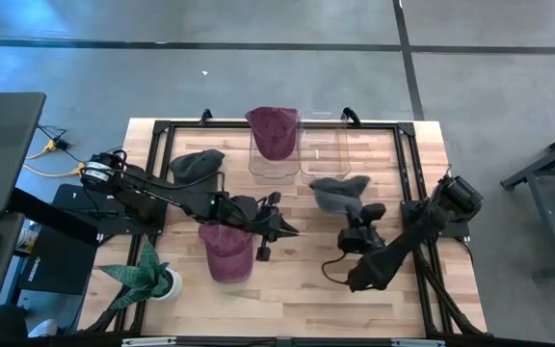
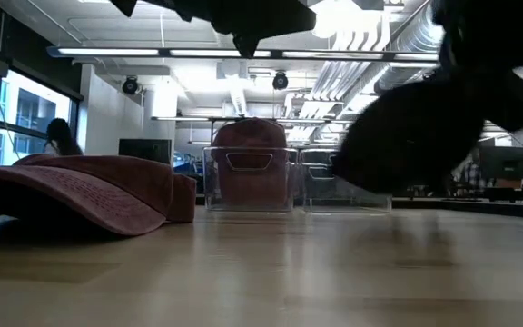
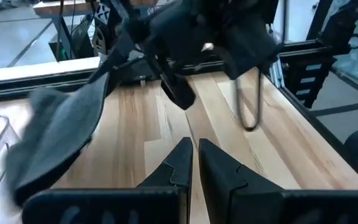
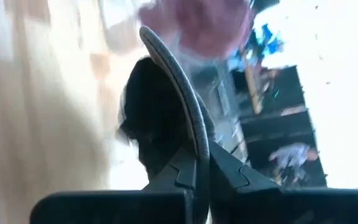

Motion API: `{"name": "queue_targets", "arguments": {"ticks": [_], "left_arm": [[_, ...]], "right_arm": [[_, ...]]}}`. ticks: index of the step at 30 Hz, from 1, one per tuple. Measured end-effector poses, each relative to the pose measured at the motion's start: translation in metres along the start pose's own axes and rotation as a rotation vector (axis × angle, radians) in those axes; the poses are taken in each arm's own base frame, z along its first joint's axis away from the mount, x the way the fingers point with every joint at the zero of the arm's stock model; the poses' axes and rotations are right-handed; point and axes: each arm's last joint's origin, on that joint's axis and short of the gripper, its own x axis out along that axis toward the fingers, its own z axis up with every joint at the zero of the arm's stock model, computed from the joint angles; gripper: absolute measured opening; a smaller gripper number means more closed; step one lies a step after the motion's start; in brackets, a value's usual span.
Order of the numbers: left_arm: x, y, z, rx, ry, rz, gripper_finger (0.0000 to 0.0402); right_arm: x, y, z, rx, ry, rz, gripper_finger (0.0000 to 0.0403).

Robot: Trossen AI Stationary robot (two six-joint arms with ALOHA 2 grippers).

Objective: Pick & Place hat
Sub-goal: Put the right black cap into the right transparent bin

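1. Your right gripper [image 1: 350,214] is clamped on the brim of the grey hat [image 1: 338,193], fingers pinched tight on the fabric; the hat hangs clear of the table [image 1: 306,280], just in front of the empty right bin [image 1: 322,154].
2. Your left gripper [image 1: 282,229] sits mid-table with its fingers closed and holding nothing, just beside the maroon hat [image 1: 225,253] lying flat on the wood.
3. A second maroon hat [image 1: 273,130] sits in the left bin [image 1: 274,170]; another grey hat [image 1: 196,165] lies left of it.
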Motion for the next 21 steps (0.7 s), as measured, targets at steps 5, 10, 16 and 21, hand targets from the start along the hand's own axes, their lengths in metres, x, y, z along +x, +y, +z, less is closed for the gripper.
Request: {"name": "queue_targets", "arguments": {"ticks": [5,10,16,21], "left_arm": [[-0.013,-0.001,0.020,-0.045,0.021,-0.085,0.0021],[-0.040,-0.008,0.032,-0.094,0.083,-0.293,0.0021],[-0.088,-0.039,0.039,-0.127,0.133,-0.181,0.0021],[-0.101,-0.045,0.002,-0.212,0.081,0.173,0.0021]], "right_arm": [[-0.011,-0.014,0.032,-0.069,-0.106,-0.013,0.0008],[-0.027,-0.023,0.059,-0.075,-0.314,-0.124,0.0007],[-0.006,-0.019,0.077,-0.109,-0.291,-0.220,0.0006],[0.036,-0.013,0.084,-0.131,-0.169,-0.265,0.0007]]}}
